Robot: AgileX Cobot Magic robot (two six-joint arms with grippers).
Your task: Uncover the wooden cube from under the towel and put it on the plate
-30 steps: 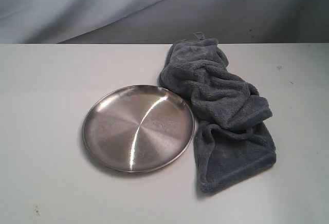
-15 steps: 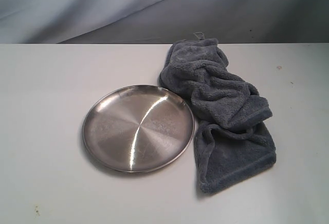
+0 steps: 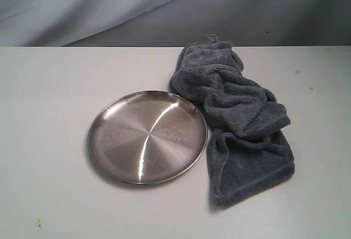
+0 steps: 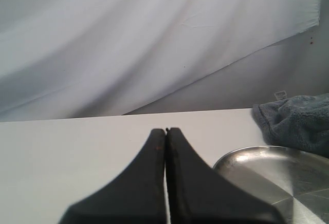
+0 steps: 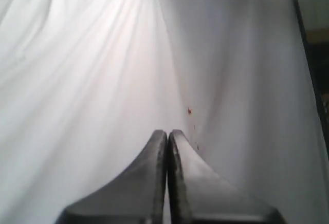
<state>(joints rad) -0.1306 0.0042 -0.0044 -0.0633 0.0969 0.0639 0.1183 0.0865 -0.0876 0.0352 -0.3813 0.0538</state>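
**A:** So, anything move in the exterior view?
**B:** Nope, same as a second ago. The towel (image 3: 236, 118) is bunched right of centre against the plate (image 3: 147, 136). The wooden cube is hidden, presumably underneath. Nothing's started.
**A:** Left wrist?
**B:** The left gripper (image 4: 165, 130) is pressed together, empty.
**A:** Right wrist?
**B:** The right gripper (image 5: 168, 131) is likewise closed, facing the backdrop (image 5: 103, 54). The loop tag (image 3: 211, 38) has no readable writing.

**Work surface: one table, two items on it**

The table (image 3: 49, 113) is flat, pale grey-white and matte, with a few small dark specks near its right side and front left corner. Two items lie directly on it. A round steel plate (image 3: 147, 136) sits near the middle, right way up. A blue-grey towel (image 3: 236, 118) lies bunched on the plate's right side — its folds meet the rim — running from the table's far edge toward the front.
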